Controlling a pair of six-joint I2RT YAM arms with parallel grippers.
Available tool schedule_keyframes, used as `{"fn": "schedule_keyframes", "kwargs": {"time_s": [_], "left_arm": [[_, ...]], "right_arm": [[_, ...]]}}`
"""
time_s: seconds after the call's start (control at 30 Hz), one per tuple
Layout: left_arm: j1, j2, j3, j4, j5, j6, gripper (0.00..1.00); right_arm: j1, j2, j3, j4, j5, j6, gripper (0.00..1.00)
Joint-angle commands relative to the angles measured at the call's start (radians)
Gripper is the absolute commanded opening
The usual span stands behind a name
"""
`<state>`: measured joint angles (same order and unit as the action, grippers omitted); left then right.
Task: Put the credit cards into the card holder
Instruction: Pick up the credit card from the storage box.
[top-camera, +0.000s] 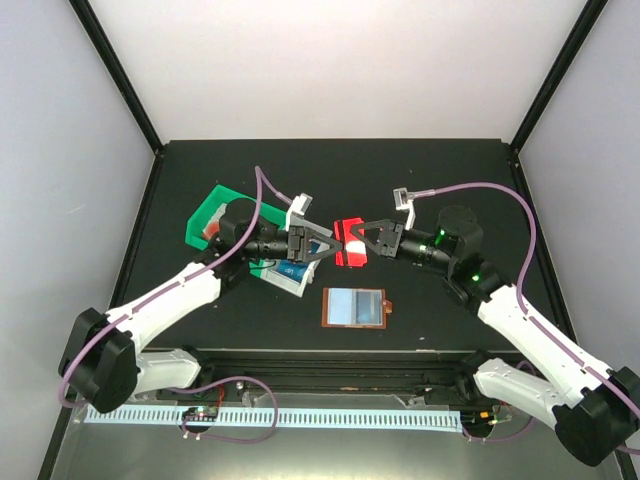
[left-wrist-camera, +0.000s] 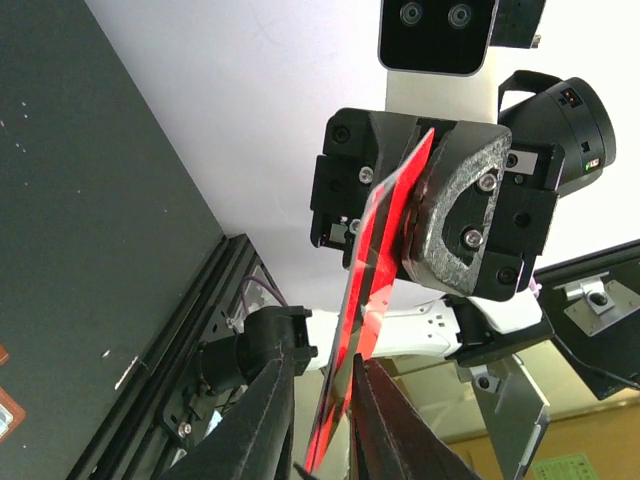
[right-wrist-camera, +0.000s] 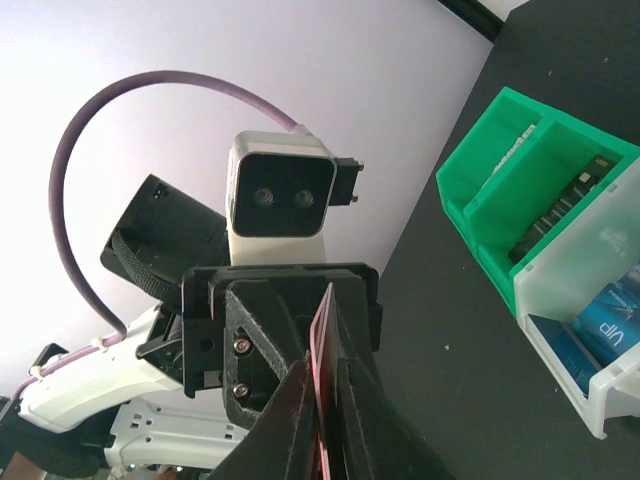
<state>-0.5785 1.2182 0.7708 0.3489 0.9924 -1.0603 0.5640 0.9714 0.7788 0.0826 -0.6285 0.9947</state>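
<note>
Credit card (top-camera: 352, 228): thin, glossy red with white band

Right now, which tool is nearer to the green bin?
Left. The left tool is a little to the right of the green bin; the right tool is farther, across the red card.
</note>
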Motion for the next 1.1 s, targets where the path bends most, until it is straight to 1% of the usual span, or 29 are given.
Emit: {"fn": "schedule_keyframes", "kwargs": {"time_s": [0.0, 0.03, 0.23, 0.37, 0.5, 0.57, 0.67, 0.77, 0.83, 0.87, 1.0, 1.03, 1.07], "left_arm": [[-0.007, 0.018, 0.05, 0.056, 0.012, -0.005, 0.18], [-0.007, 0.018, 0.051, 0.062, 0.014, -0.006, 0.17], [-0.006, 0.009, 0.054, 0.072, 0.024, -0.001, 0.03], [-0.006, 0.004, 0.051, 0.066, 0.023, 0.0, 0.01], [-0.007, -0.004, 0.046, 0.062, 0.016, -0.005, 0.02], [-0.007, -0.015, 0.046, 0.061, 0.004, -0.008, 0.01], [-0.006, -0.032, 0.051, 0.05, -0.014, -0.018, 0.01], [-0.007, -0.036, 0.049, 0.052, -0.017, -0.044, 0.01], [-0.007, -0.037, 0.046, 0.062, -0.013, -0.065, 0.02], [-0.007, -0.038, 0.044, 0.065, -0.01, -0.072, 0.02], [-0.007, -0.047, 0.043, 0.054, -0.007, -0.075, 0.01], [-0.007, -0.05, 0.041, 0.053, -0.006, -0.075, 0.02], [-0.007, -0.051, 0.038, 0.051, -0.006, -0.074, 0.04]], "right_arm": [[-0.003, 0.006, -0.001, 0.023, -0.043, -0.022, 0.1], [-0.003, 0.005, 0.001, 0.021, -0.043, -0.025, 0.1], [-0.003, -0.004, 0.007, 0.002, -0.033, -0.032, 0.1], [-0.003, -0.016, 0.008, -0.014, -0.016, -0.038, 0.11], [-0.002, -0.029, 0.0, -0.02, -0.006, -0.036, 0.31], [-0.003, -0.041, -0.014, -0.015, -0.008, -0.034, 0.37], [-0.002, -0.061, -0.049, 0.011, -0.035, -0.031, 0.39], [-0.003, -0.065, -0.071, 0.056, -0.098, -0.04, 0.39], [-0.003, -0.055, -0.072, 0.063, -0.142, -0.047, 0.37], [-0.003, -0.051, -0.072, 0.066, -0.153, -0.046, 0.35], [-0.003, -0.055, -0.064, 0.081, -0.15, -0.033, 0.15], [-0.003, -0.06, -0.059, 0.082, -0.14, -0.029, 0.1], [-0.003, -0.065, -0.052, 0.083, -0.128, -0.023, 0.06]]}}
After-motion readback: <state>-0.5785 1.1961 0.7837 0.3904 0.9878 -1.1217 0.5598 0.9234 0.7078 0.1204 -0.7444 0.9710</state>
